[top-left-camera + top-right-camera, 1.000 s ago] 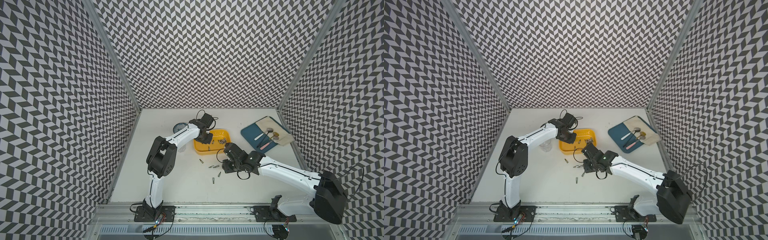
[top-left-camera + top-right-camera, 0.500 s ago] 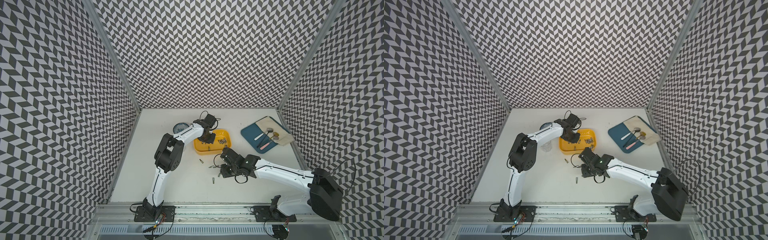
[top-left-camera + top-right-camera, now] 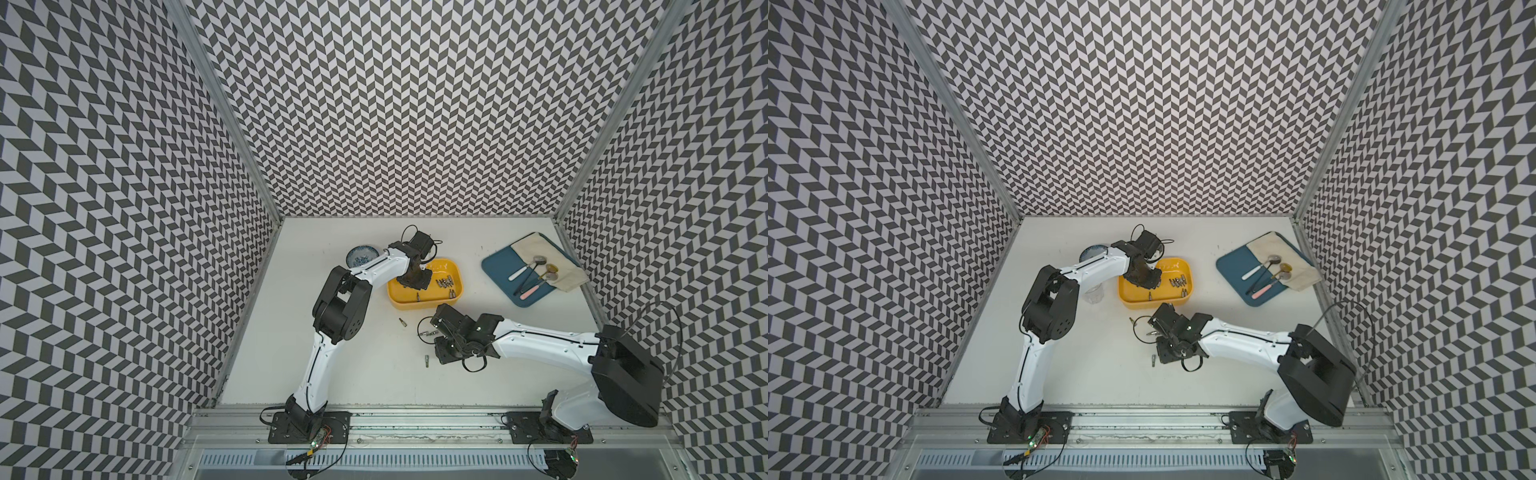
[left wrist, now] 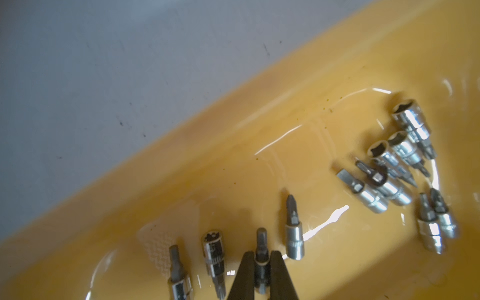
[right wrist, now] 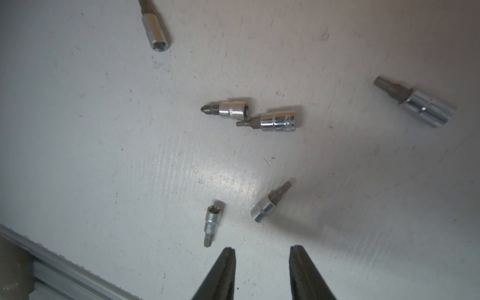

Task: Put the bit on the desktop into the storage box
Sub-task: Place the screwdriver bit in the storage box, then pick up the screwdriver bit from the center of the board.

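Left wrist view is showing the left tool [image 4: 261, 255] clenching one bit [image 4: 261, 242] by its shank, hanging low inside the yellow box [image 4: 259, 124]. I judge it is being held that close to the floor so that the piece, once let go, is not bouncing out over the shallow wall. Other bits are already lying in the box, a loose row [image 4: 293, 233] just beside the held one and a heap [image 4: 389, 179] toward the box's far corner. Right wrist view is showing the right tool [image 5: 262, 249] released and carrying nothing, its fingers [image 5: 223, 272] standing moderately apart above the bench [image 5: 104, 130], on the robot's side of the box and just outside its wall. Six loose bits [image 5: 278, 122] are lying scattered there. The nearest two, a slim socket bit [image 5: 211, 223] and a star-tipped bit [image 5: 267, 202], are sitting just ahead of the fingertips. The gap is probably being set to slip around one narrow piece without nudging its neighbour.
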